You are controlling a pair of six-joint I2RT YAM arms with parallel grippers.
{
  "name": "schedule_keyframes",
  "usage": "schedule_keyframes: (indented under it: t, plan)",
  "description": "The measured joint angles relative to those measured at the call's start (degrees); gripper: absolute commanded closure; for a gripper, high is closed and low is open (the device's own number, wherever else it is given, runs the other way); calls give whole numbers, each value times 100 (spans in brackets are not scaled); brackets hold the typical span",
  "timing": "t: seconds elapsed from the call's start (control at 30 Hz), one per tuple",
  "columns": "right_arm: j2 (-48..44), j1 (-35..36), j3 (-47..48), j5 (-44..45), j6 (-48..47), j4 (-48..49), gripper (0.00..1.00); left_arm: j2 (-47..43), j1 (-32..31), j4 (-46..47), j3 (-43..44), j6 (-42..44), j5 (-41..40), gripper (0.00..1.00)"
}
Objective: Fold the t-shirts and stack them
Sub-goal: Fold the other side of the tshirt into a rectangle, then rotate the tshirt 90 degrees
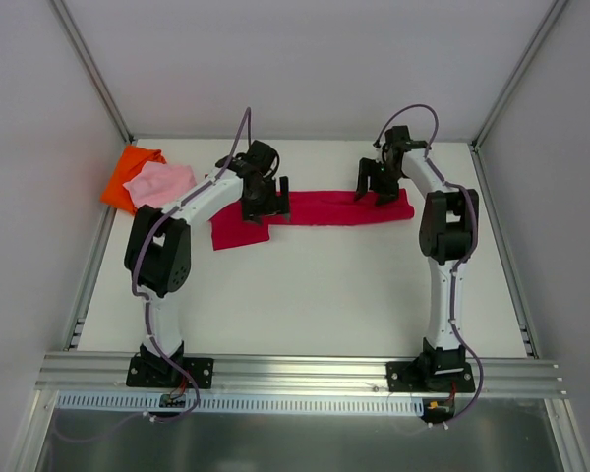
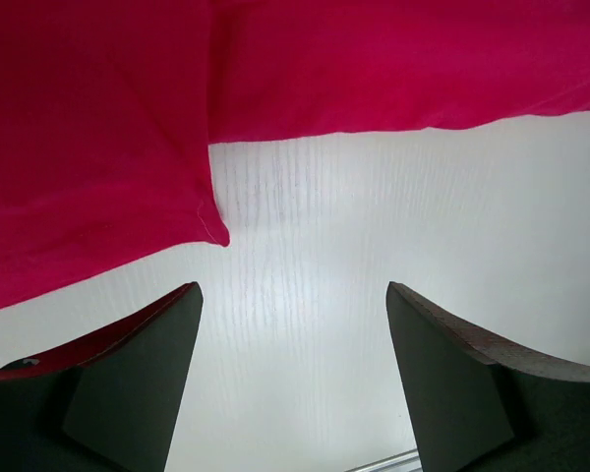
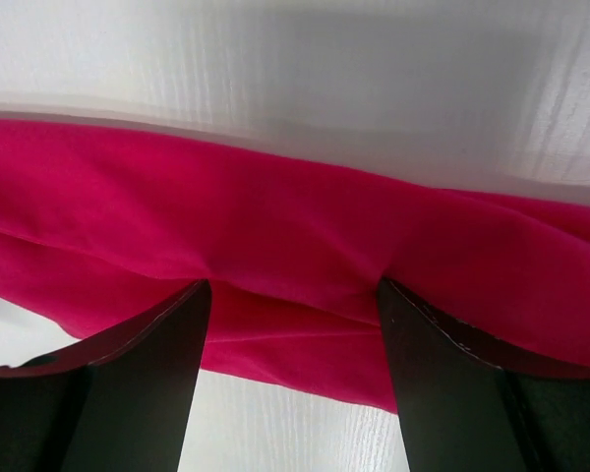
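Note:
The crimson t-shirt (image 1: 324, 208) lies on the white table (image 1: 315, 305) as a long folded band, with a wider flap at its left end. My left gripper (image 1: 265, 204) is at that left end, open and empty; in the left wrist view its jaws (image 2: 293, 290) hang over bare table with the crimson cloth (image 2: 98, 147) just beyond them. My right gripper (image 1: 379, 187) is over the band's right part, open, its fingertips (image 3: 202, 290) resting on the crimson cloth (image 3: 295, 226). The light pink shirt (image 1: 160, 183) lies folded on the orange shirt (image 1: 126, 169) at the far left.
White enclosure walls stand at the back and on both sides. A metal rail (image 1: 295, 372) runs along the near edge by the arm bases. The pink and orange bundle sits against the left wall.

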Motion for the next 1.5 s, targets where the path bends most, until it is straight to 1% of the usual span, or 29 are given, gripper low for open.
schedule_keyframes:
  t: [0.1, 0.33, 0.43, 0.5, 0.7, 0.83, 1.0, 1.17, 1.3, 1.37, 1.4, 1.47, 1.5]
  plan:
    - [20, 35, -42, -22, -15, 24, 27, -122, -72, 22, -170, 0, 13, 24]
    - [17, 35, -85, -116, -63, 94, 27, -79, -26, 15, -468, -31, -20, 23]
    - [-70, 35, -291, -122, -129, 216, 27, 57, -22, 24, -455, -33, -68, 23]
    - [-267, 35, -590, -111, -181, 251, 27, 205, -22, 13, -400, -31, -107, 23]
    - [-789, 35, -1364, 31, -343, 216, 27, 870, 28, -170, 175, -33, -219, 23]
    - [-1150, 35, -1731, 105, -400, 164, 28, 1113, 116, -289, 466, -33, -293, 23]
    - [-1661, 83, -2164, 111, -413, 101, 28, 1482, 302, -435, 1104, -52, -317, 23]
    - [-2170, 319, -2527, 201, -470, -35, 28, 1641, 566, -494, 1366, -146, -313, 23]
    - [-2463, 527, -2774, 398, -479, 79, 27, 1685, 708, -546, 1471, -197, -317, 23]
    - [-2428, 549, -2612, 538, -470, 101, 27, 1685, 743, -553, 1473, -197, -321, 23]
    - [-2306, 522, -2328, 629, -461, 22, 25, 1685, 754, -573, 1473, -195, -323, 23]
    - [-1849, 463, -1460, 863, -459, -175, 26, 1685, 756, -605, 1473, -192, -330, 23]
    - [-1558, 426, -973, 975, -461, -155, 28, 1685, 756, -619, 1473, -192, -341, 23]
